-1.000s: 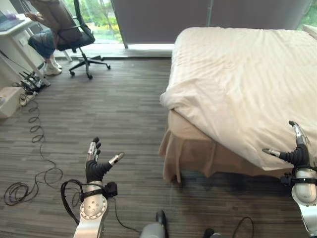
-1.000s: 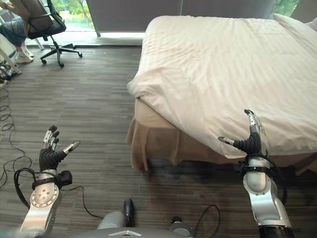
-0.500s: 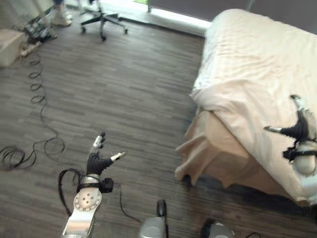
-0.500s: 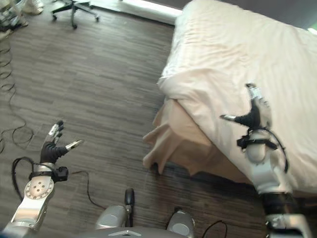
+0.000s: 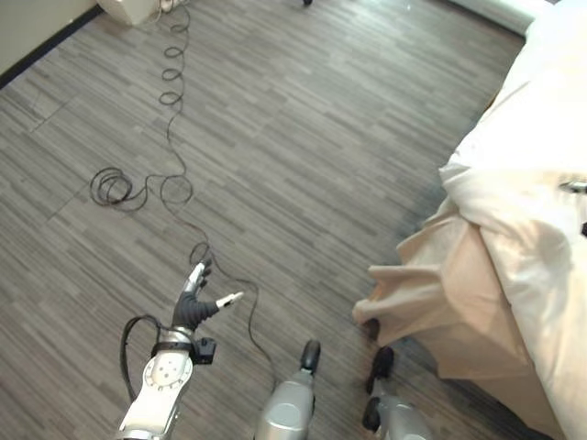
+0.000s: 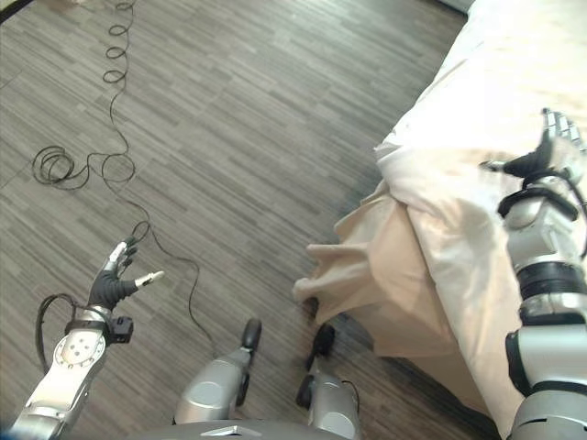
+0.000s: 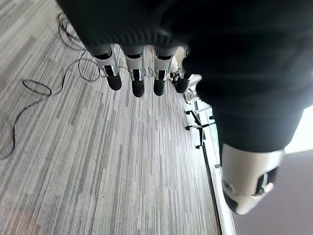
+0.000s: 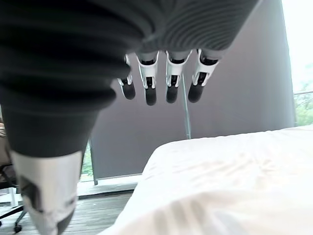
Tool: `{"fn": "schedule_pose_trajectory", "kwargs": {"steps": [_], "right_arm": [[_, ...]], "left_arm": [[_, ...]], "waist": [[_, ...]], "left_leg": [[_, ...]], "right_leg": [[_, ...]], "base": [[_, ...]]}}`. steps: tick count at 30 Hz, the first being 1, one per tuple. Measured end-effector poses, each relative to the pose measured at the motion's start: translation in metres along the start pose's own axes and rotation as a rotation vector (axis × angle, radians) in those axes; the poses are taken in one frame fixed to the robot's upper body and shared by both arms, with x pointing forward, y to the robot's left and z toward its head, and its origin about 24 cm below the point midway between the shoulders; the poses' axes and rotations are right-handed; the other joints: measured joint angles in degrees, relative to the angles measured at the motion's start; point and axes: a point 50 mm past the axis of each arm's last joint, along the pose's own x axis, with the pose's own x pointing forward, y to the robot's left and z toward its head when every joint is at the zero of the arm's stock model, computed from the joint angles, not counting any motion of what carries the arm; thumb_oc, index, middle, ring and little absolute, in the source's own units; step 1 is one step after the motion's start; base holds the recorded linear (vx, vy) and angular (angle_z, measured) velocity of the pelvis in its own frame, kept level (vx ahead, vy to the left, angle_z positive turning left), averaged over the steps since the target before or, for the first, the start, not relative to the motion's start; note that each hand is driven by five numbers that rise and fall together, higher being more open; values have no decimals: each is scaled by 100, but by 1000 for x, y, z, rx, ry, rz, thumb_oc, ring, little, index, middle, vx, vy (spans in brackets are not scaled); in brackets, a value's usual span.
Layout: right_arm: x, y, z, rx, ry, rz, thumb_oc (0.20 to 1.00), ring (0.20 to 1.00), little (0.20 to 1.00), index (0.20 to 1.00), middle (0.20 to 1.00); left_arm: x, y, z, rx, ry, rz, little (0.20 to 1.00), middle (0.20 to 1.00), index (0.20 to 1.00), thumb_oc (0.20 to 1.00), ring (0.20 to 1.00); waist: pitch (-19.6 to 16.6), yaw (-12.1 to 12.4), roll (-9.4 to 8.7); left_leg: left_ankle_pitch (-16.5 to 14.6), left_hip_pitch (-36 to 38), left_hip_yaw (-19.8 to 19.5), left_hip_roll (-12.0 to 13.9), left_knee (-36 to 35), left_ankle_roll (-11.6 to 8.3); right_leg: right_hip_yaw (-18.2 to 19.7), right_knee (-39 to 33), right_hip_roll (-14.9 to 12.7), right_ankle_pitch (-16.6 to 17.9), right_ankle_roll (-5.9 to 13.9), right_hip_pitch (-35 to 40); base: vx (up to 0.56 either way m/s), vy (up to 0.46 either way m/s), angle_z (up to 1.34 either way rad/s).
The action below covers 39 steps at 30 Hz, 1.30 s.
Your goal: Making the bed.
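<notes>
Hands first: my right hand (image 6: pixel 548 152) hangs over the corner of the bed (image 6: pixel 514 73), fingers straight and spread, thumb out to the side, holding nothing. From its wrist camera I see the white duvet (image 8: pixel 230 181) lying across the mattress, with the fingertips (image 8: pixel 150 96) in the air above it. At the corner the duvet droops over a tan bed skirt (image 6: pixel 385 275) that bunches down onto the grey wood floor (image 5: pixel 303 137). My left hand (image 5: pixel 191 304) is well apart from the bed, out over the bare floor, fingers extended and thumb splayed, empty. A thin black cord (image 5: pixel 138 188) snakes across the boards beyond it.
</notes>
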Motion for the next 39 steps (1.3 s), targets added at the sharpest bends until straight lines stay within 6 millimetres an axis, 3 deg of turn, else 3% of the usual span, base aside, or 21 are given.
{"fn": "schedule_pose_trajectory", "kwargs": {"steps": [1,9,14,15,16,19,25,27,29,32,34,37,39], "right_arm": [[7,-11,-4,-17,35,-30,1000,1000,1000,1000,1000],[12,-28,-33,-55,160,-76,1000,1000,1000,1000,1000],[16,-40,-42,-29,222,-95,1000,1000,1000,1000,1000],[17,-42,-42,-8,232,-102,520,520,520,520,520],[21,-47,-38,18,232,-113,200,200,200,200,200],[23,-48,-31,53,191,-114,200,200,200,200,200],[19,-38,-10,201,74,-81,200,200,200,200,200],[2,-25,0,284,-27,-62,200,200,200,200,200],[-29,-4,9,386,-121,-32,200,200,200,200,200],[-61,14,7,530,-105,-16,200,200,200,200,200],[-106,48,1,623,-45,68,200,200,200,200,200],[-186,76,2,811,60,171,200,200,200,200,200],[-210,92,11,799,27,325,200,200,200,200,200]], "left_arm": [[2,-1,3,-4,-16,-1,1000,1000,1000,1000,1000],[0,-26,-12,-41,49,-94,1000,1000,1000,1000,1000],[6,-44,-13,-75,63,-156,1000,1000,1000,1000,1000],[8,-48,-13,-86,63,-160,1000,1000,1000,1000,1000],[12,-58,-11,-104,63,-176,1000,1000,1000,1000,1000],[19,-69,-3,-126,36,-203,1000,1000,1000,1000,1000],[24,-69,2,-176,25,-187,1000,1000,1000,1000,1000],[23,-67,1,-175,32,-178,1000,1000,1000,1000,1000],[25,-62,2,-176,27,-160,1000,1000,1000,1000,1000],[28,-57,8,-176,2,-140,1000,1000,1000,1000,1000],[30,-57,9,-174,14,-137,1000,1000,1000,1000,1000],[29,-62,12,-143,12,-160,1000,1000,1000,1000,1000],[28,-59,9,-137,22,-156,1000,1000,1000,1000,1000]], "waist": [[35,-91,79],[165,-124,411],[241,-142,489],[243,-139,491],[258,-166,507],[386,-252,533],[388,-386,528],[391,-435,523],[383,-516,510],[361,-756,395],[278,-985,225],[226,-1245,154],[182,-1221,75]], "left_leg": [[23,-114,-72,-6,5,-25],[87,-517,-84,-12,25,-85],[169,-987,19,-12,40,-106],[173,-1111,58,-13,59,-108],[174,-1367,126,-32,120,-107],[201,-1480,177,-22,115,-104],[199,-1290,209,-19,97,-105],[198,-1003,220,-2,16,-107],[153,-569,253,9,-27,-131],[60,-286,273,-39,-31,-164],[31,-129,302,-51,-28,-179],[-9,112,247,-98,67,-89],[-86,259,531,-65,123,6]], "right_leg": [[-52,17,-5,0,-1,-87],[-85,9,-12,-1,-76,-471],[-14,17,-6,101,-168,-990],[29,17,-4,134,-167,-1124],[106,19,-9,193,-172,-1388],[161,21,3,231,-191,-1525],[200,24,39,235,-196,-1361],[199,24,58,234,-195,-1126],[191,22,42,218,-177,-725],[201,22,13,96,-99,-442],[257,24,-18,33,-38,-295],[220,27,11,65,-100,6],[310,27,-26,150,-76,58]], "base": [[-9,-58,16],[-34,-40,3],[-77,-17,-9],[-66,0,-19],[-62,10,-22],[-35,20,-10],[-36,83,-2],[-8,111,-5],[5,104,-10],[4,72,-1],[-25,100,-1],[-91,88,2],[-97,82,-53]]}}
